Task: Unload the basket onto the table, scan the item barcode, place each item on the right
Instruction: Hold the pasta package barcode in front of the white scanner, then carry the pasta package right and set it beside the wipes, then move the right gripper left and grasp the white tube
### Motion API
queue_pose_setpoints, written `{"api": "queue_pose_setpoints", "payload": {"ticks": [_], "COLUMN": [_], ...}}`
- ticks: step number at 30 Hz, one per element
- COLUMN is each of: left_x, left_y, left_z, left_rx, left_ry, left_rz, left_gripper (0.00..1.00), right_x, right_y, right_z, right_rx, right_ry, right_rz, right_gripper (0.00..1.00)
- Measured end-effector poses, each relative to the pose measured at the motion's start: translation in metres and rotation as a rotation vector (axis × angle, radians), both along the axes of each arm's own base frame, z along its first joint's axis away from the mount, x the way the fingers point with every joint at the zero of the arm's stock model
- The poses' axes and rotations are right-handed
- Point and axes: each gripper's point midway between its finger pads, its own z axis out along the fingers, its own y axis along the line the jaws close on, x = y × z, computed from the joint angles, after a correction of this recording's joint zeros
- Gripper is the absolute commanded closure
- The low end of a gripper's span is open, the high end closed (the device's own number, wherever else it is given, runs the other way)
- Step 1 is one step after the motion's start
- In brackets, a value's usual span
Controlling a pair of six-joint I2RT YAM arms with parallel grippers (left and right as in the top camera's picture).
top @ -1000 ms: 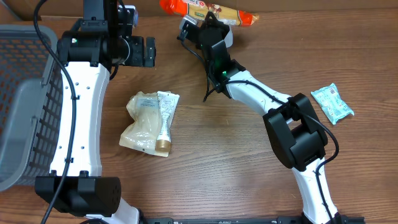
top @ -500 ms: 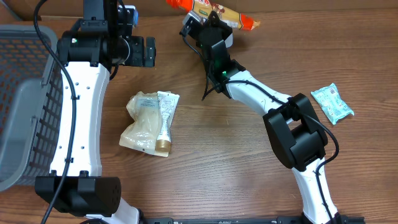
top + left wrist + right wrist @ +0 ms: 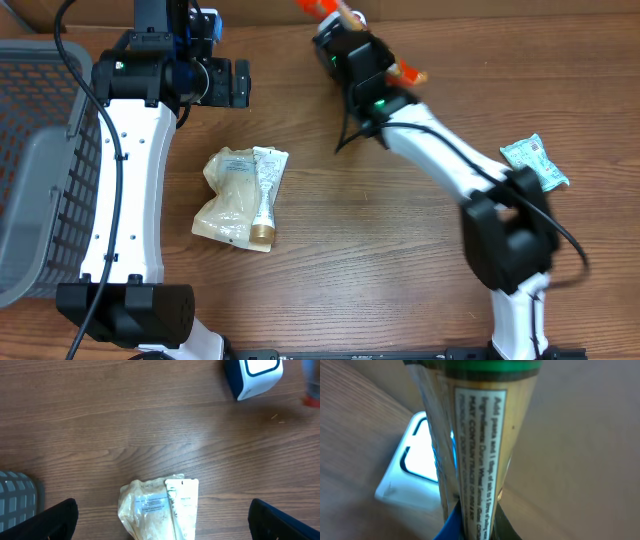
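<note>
Brown wood-grain table (image 3: 330, 260) carries a grey basket (image 3: 35, 150) at the left, a beige pouch (image 3: 243, 196) near the middle and a teal packet (image 3: 533, 165) at the right. A second ago the pasta packet (image 3: 405, 70) lay along the far edge, running left to right. Now it sits slanted, one orange end far-left and the other near-right, and the right arm has swung rightward. The right gripper (image 3: 350, 45) is clamped tight on the packet's middle. In the right wrist view the packet shows a green band and a white label of small cooking print, its long axis running away from the camera, above the white scanner (image 3: 252, 377). The left gripper (image 3: 228, 83) hangs spread wide, holding nothing.
</note>
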Motion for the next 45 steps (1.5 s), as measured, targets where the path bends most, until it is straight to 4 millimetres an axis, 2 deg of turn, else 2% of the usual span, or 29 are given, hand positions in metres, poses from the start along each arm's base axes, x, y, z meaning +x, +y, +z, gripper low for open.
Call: {"api": "queue_pose_setpoints", "payload": {"ticks": [5,8,9,10,12,14,17,19,23,28,31,32,33,34,37,41,43,45], "left_x": [0.0,0.0,0.0,0.0,0.0,0.0,0.0,0.0,0.0,0.0,0.0,0.0,0.0,0.0,0.0,0.0,0.0,0.0], "left_y": [0.0,0.0,0.0,0.0,0.0,0.0,-0.001,-0.001,-0.001,-0.001,-0.001,-0.001,-0.001,-0.001,-0.001,-0.001,-0.001,-0.001], "left_z": [0.0,0.0,0.0,0.0,0.0,0.0,0.0,0.0,0.0,0.0,0.0,0.0,0.0,0.0,0.0,0.0,0.0,0.0], "left_rx": [0.0,0.001,0.001,0.001,0.0,0.001,0.001,0.0,0.0,0.0,0.001,0.001,0.0,0.001,0.0,0.0,0.001,0.0], "left_ry": [0.0,-0.001,0.0,0.0,-0.001,0.0,0.0,0.0,0.0,0.0,-0.001,0.0,0.0,0.0,0.0,0.0,0.0,-0.001], "left_rz": [0.0,0.0,0.0,0.0,0.0,0.0,-0.002,-0.002,-0.002,-0.002,-0.002,-0.001,-0.002,-0.002,-0.002,-0.002,-0.002,-0.002], "left_gripper": [0.01,0.0,0.01,0.0,0.01,0.0,0.0,0.01,0.0,0.0,0.0,0.01,0.01,0.0,0.0,0.0,0.0,0.0], "right_x": [-0.046,-0.077,-0.09,-0.097,-0.122,-0.146,-0.178,-0.188,-0.189,-0.192,-0.189,-0.187,-0.185,-0.184,-0.184,-0.189,-0.193,-0.186], "right_y": [-0.036,-0.066,-0.08,-0.086,-0.112,-0.136,-0.167,-0.18,-0.196,-0.218,-0.233,-0.238,-0.243,-0.247,-0.259,-0.269,-0.27,-0.27], "right_z": [0.06,0.096,0.105,0.107,0.108,0.1,0.074,0.055,0.011,-0.07,-0.111,-0.122,-0.13,-0.136,-0.142,-0.138,-0.126,-0.106], "right_rx": [0.217,0.374,0.429,0.449,0.519,0.571,0.62,0.647,0.677,0.692,0.703,0.708,0.718,0.728,0.758,0.793,0.817,0.86], "right_ry": [0.106,0.16,0.193,0.21,0.302,0.402,0.58,0.657,0.76,0.932,0.988,0.996,1.004,1.01,1.01,1.022,1.046,1.033], "right_rz": [-0.008,-0.021,-0.029,-0.035,-0.068,-0.119,-0.231,-0.289,-0.342,-0.394,-0.425,-0.435,-0.448,-0.459,-0.483,-0.515,-0.525,-0.514], "right_gripper": [0.96,0.96,0.96,0.96,0.96,0.96,0.96,0.96,0.96,0.96,0.96,0.94,0.85,0.64,0.42,0.23,0.15,0.09]}}
